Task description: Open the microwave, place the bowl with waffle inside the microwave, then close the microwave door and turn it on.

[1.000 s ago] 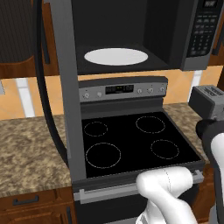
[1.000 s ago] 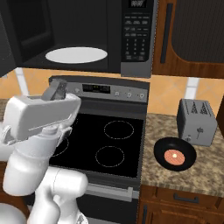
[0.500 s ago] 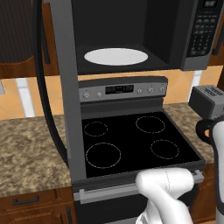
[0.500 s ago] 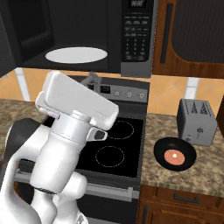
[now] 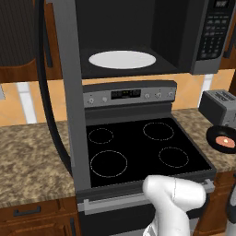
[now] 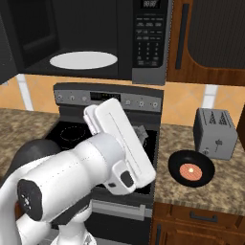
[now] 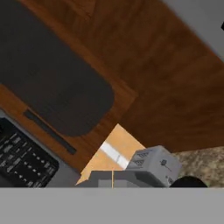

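The microwave [image 5: 203, 37] stands open above the stove, its white turntable plate [image 5: 122, 59] bare. The microwave door [image 5: 69, 97] is swung out to the left, edge-on. On the right counter, in front of the toaster, sits the black bowl [image 6: 191, 168] holding the reddish waffle [image 6: 190, 170]; the bowl [image 5: 224, 138] also shows at the right edge of the left base view. My gripper [image 6: 142, 133] hangs over the stove's right side, left of the bowl and apart from it, mostly hidden behind the white hand; it is shut and holds nothing.
A grey toaster [image 6: 215, 131] stands behind the bowl, close to it, and the toaster [image 7: 153, 164] appears in the hand view too. The black stove top [image 5: 138, 147] lies below the microwave. A brown cabinet door stands to the right of the keypad [image 6: 149, 38]. Granite counter [image 5: 32, 156] runs on both sides.
The arm has swung right across the stove toward the toaster side. In the left base view the hand has left the right edge, uncovering the bowl. The bowl has not moved.
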Controlling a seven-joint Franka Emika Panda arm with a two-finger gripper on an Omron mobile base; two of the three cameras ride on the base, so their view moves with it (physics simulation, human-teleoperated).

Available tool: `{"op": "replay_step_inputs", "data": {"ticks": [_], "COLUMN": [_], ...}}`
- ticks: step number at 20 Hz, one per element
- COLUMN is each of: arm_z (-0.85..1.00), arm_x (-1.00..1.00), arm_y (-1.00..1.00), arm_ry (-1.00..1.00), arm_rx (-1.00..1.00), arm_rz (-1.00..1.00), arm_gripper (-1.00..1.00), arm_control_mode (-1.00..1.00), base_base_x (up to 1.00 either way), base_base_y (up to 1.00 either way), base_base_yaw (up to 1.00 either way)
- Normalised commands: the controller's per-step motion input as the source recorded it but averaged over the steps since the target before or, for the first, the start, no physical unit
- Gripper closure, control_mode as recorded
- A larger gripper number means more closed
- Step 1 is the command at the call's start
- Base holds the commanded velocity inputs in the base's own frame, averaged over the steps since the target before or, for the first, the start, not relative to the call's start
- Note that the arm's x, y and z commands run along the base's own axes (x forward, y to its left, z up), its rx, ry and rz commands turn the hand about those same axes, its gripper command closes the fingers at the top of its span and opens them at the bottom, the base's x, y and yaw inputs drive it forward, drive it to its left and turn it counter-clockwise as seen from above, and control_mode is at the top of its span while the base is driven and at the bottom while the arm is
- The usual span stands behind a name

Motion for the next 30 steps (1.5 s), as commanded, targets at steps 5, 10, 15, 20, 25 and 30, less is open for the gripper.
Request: {"op": "replay_step_inputs", "data": {"ticks": [5,10,15,20,25,30], "arm_z": [-0.84,-0.74,-0.52,-0.73,-0.95,-0.62], "arm_x": [0.01,0.24,0.91,0.61,0.05,0.03], "arm_y": [-0.06,-0.21,-0.36,-0.68,-0.86,-0.49], "arm_ry": [0.60,0.37,0.59,0.34,-0.11,-0.14], "arm_rx": [0.00,0.26,0.26,0.25,0.46,0.27], "arm_rz": [-0.03,0.00,-0.19,-0.17,-0.01,0.00], "arm_gripper": [1.00,1.00,1.00,1.00,-1.00,-1.00], "arm_control_mode": [-1.00,-1.00,-1.00,-1.00,-1.00,-1.00], "base_base_x": [0.00,0.00,0.00,0.00,0.00,0.00], "base_base_y": [0.00,0.00,0.00,0.00,0.00,0.00], "base_base_yaw": [0.00,0.00,0.00,0.00,0.00,0.00]}}
